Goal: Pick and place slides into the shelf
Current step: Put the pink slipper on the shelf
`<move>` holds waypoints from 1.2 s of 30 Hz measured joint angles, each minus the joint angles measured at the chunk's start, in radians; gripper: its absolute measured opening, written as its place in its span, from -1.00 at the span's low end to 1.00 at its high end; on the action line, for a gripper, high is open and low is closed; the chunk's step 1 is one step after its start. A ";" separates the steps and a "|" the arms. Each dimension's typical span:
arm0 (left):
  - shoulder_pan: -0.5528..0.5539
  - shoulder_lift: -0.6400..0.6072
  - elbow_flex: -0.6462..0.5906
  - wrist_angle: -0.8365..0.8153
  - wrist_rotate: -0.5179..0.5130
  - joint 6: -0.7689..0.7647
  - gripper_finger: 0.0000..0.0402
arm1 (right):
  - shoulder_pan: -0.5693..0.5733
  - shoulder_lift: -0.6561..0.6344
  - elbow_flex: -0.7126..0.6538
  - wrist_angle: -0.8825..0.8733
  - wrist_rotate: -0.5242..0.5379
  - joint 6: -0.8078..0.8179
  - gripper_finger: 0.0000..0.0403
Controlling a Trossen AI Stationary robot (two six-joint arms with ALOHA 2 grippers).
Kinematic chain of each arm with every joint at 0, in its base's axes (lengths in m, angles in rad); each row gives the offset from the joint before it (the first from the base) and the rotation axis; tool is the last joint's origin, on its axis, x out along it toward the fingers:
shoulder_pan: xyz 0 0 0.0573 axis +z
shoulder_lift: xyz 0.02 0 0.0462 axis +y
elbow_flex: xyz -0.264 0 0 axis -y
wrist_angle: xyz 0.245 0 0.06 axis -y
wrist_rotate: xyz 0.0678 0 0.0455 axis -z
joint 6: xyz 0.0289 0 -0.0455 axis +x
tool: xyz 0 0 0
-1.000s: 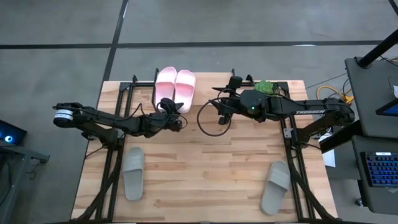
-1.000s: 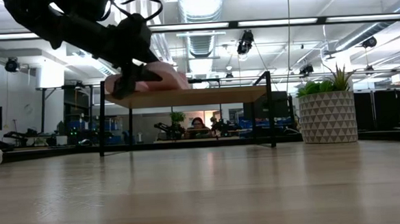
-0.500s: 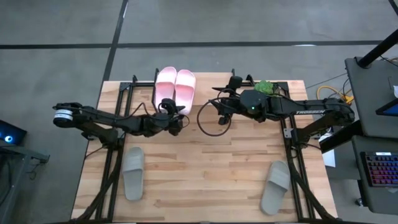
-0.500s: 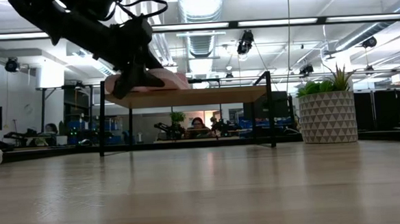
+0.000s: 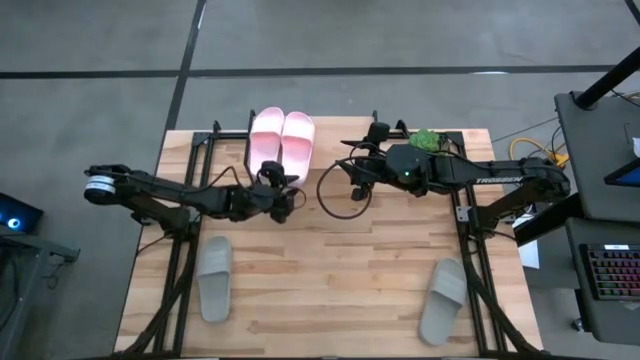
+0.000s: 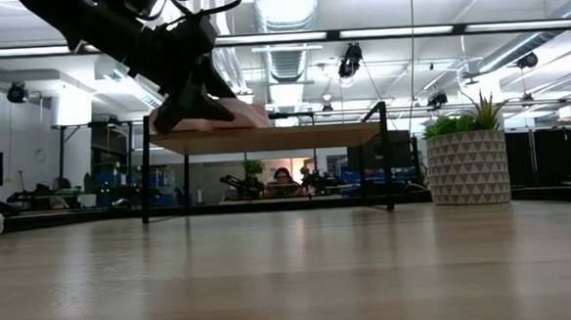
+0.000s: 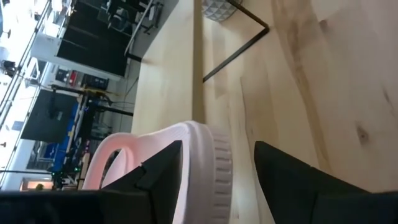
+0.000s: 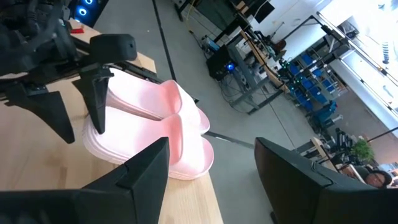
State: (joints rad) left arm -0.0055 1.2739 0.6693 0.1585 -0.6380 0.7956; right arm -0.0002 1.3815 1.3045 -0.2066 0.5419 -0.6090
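Two slides (image 5: 281, 137) lie side by side on the shelf (image 6: 265, 139); two more (image 5: 213, 278) (image 5: 443, 299) apparently on the table's (image 5: 330, 270) near corners.

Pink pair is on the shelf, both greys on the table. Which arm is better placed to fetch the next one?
Probably the left. Its open gripper is empty, just off the pink pair, on the side of the near-left grey slide. The right gripper is parked by the shelf, farther from its grey slide.

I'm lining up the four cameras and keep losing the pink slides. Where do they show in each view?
High view: pink slides side by side on the shelf, top centre-left.
Low view: on the shelf top at its left end, partly behind the left gripper.
Left wrist view: one heel between the gripper fingers, lower left.
Right wrist view: both, centre-left.
Shared landmark: the shelf plank under them.
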 joint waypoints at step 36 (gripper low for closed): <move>0.277 0.039 0.450 -0.449 0.067 0.042 -0.09 | 0.000 0.000 0.000 -0.052 0.000 0.034 0.12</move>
State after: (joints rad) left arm 0.2716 1.3131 1.1194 -0.2907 -0.5706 0.8377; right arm -0.0002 1.3819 1.3045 -0.2588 0.5423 -0.5755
